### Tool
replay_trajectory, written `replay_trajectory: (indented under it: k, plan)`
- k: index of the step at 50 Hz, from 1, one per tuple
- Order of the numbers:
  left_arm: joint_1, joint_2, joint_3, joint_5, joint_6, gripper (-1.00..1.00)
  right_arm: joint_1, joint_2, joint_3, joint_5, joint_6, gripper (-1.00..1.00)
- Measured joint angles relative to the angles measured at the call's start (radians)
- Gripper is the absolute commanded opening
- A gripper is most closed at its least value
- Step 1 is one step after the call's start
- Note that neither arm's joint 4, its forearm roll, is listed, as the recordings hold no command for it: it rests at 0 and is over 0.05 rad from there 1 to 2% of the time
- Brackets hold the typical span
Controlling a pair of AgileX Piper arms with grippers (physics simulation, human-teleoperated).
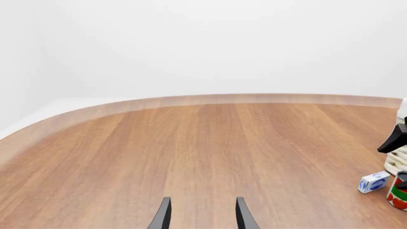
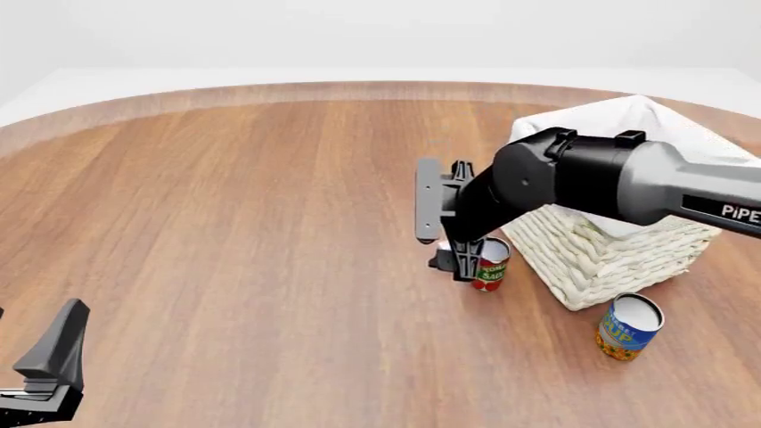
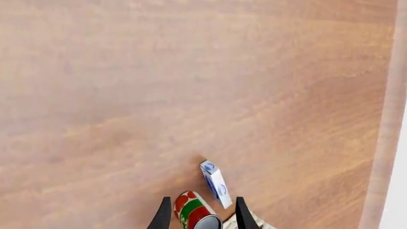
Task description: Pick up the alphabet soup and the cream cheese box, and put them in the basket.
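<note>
The alphabet soup (image 2: pixel 626 327) stands upright on the table in front of the basket (image 2: pixel 594 250), away from both grippers. The cream cheese box (image 3: pixel 215 183) lies on the wood next to the red and green tomato sauce can (image 3: pixel 196 211); the left wrist view also shows the cream cheese box (image 1: pixel 374 182). My right gripper (image 2: pixel 458 261) hangs open above these two, fingers pointing down, holding nothing; in the front view it hides the box. In its own wrist view the right gripper (image 3: pixel 202 217) frames the can top. My left gripper (image 1: pixel 203 217) is open and empty at the table's near left.
The tomato sauce can (image 2: pixel 489 265) stands right beside the basket's left corner. The right arm's black forearm (image 2: pixel 666 187) reaches across the front of the basket. Bare wood (image 2: pixel 238 196) covers the table's left half, bounded by a curved far edge.
</note>
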Motion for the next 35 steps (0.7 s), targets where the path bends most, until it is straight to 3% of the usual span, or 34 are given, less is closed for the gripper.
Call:
replay_trajectory:
  k: [35]
  plan:
    - [0.000,0.000,0.000,0.000,0.000,1.00,-0.015,0.075,-0.028,-0.019,-0.001,1.00]
